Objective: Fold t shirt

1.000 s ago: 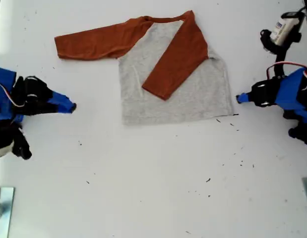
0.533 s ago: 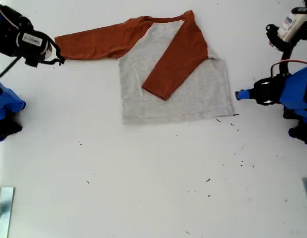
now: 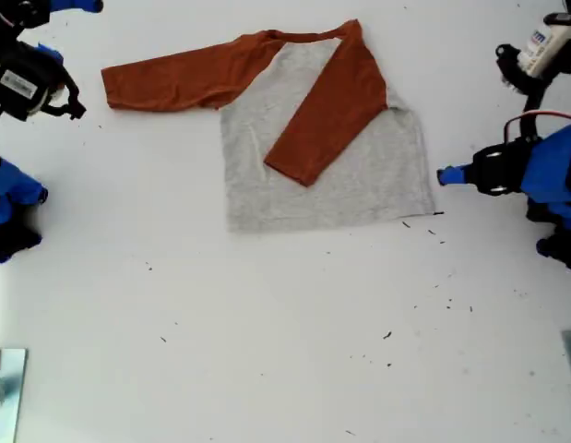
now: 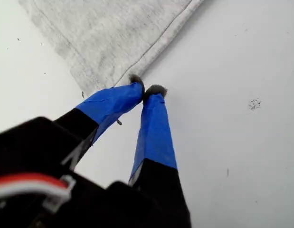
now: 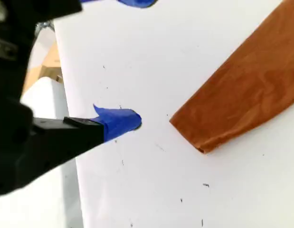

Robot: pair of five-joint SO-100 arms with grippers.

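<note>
With one rust-orange sleeve of the grey raglan t shirt (image 3: 327, 138) already folded, my second gripper (image 5: 135, 61), fingers wide, nears the other cuff to grasp, while my first gripper (image 4: 146, 90) waits pinched empty.

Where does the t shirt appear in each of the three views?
Exterior view: t shirt lies flat at upper centre, one sleeve folded across the body.
First wrist view: grey hem corner just beyond the jaws.
Second wrist view: orange sleeve end.
Shared landmark: white table.
</note>
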